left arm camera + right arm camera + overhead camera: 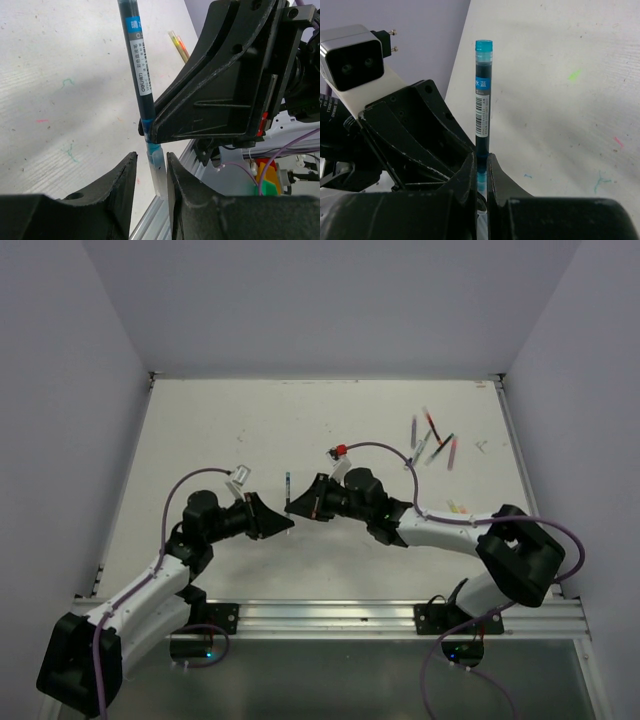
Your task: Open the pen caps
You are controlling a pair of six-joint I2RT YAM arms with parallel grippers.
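My right gripper (481, 160) is shut on a blue pen (482, 100) and holds it upright above the table. In the top view this pen (287, 490) stands between the two grippers at mid-table. Its clear, blue-tinted cap (156, 167) points down between the fingers of my left gripper (151, 156). Those jaws are open: the cap lies close to the right finger, with a gap to the left one. The right gripper's finger (210, 100) clamps the pen just above the cap. Several more pens (435, 445) lie scattered at the far right of the table.
A small red connector sits on the right gripper's camera mount. Two yellowish pens (457, 506) rest beside the right arm. The aluminium rail (330, 618) runs along the near table edge. White walls close in the table on three sides.
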